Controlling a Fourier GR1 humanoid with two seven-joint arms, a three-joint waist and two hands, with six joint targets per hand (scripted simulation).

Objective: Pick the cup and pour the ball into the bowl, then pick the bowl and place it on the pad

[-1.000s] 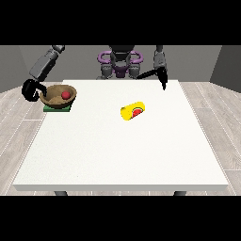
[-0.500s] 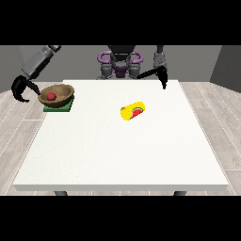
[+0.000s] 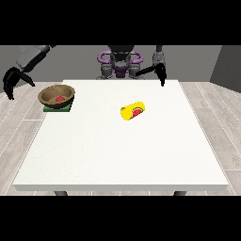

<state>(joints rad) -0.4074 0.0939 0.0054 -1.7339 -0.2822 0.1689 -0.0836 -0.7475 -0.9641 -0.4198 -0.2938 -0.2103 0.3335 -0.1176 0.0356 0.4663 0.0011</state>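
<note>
At the table's far left, the bowl [image 3: 57,94] sits on the green pad [image 3: 57,108], red ball [image 3: 59,99] inside. The yellow cup [image 3: 132,111] lies tipped mid-table. The hand at the view's left [image 3: 12,80] hangs off the table, fingers spread and empty; the hand at the view's right [image 3: 162,75] points straight down.

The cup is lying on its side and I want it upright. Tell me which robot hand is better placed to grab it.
Left: the robot hand at the view's right hangs near the table's far edge, nearer the cup. The other robot hand is off the table, beyond the bowl.
</note>
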